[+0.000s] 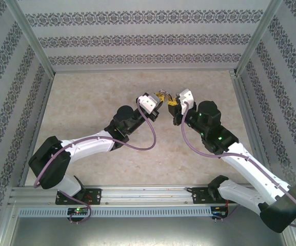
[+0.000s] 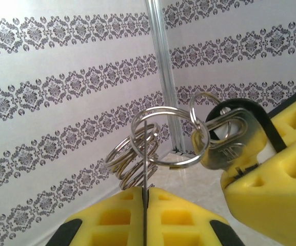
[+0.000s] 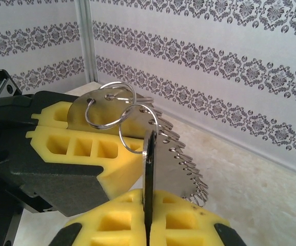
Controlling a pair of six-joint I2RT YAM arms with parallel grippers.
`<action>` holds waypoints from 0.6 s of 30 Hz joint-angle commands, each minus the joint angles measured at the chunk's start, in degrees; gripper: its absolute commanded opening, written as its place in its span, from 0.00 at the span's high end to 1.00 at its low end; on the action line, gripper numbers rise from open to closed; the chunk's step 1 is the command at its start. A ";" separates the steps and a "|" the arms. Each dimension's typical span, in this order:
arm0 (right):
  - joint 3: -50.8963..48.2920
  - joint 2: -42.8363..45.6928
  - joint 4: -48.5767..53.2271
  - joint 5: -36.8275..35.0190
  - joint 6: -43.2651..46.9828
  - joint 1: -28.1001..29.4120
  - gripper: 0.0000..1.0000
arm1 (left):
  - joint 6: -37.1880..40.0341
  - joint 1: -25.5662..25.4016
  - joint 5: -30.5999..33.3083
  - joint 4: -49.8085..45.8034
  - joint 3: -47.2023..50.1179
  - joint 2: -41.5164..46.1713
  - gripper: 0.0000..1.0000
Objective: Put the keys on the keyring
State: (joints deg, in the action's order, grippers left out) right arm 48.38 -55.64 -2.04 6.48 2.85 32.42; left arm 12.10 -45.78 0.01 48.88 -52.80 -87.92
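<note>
Pinching one key (image 2: pixel 229 148), right jaws face left jaws pinching one disc (image 3: pixel 78 110) strung on keyring (image 2: pixel 135 134).

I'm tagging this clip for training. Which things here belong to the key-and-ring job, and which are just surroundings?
Job: silver key, clamped by the right gripper; split rings; flat silver piece, perhaps another key, clamped by the left gripper.
Surroundings: table; patterned walls; metal corner post; purple cables.

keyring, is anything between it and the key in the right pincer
A small split ring, linked to the larger ring. The small ring passes through the head of the key in the right pincer; the left pincer clamps a thin metal piece hung on the same rings.
</note>
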 commanded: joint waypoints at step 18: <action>2.71 -1.81 -1.03 -3.41 0.12 3.00 1.00 | -2.63 -1.94 1.04 1.61 -0.94 0.20 1.00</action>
State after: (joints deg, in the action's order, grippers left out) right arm 49.87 -58.65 -1.91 4.71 2.92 34.70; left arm 10.31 -46.17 1.63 48.49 -52.82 -87.94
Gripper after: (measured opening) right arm 0.066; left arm 0.056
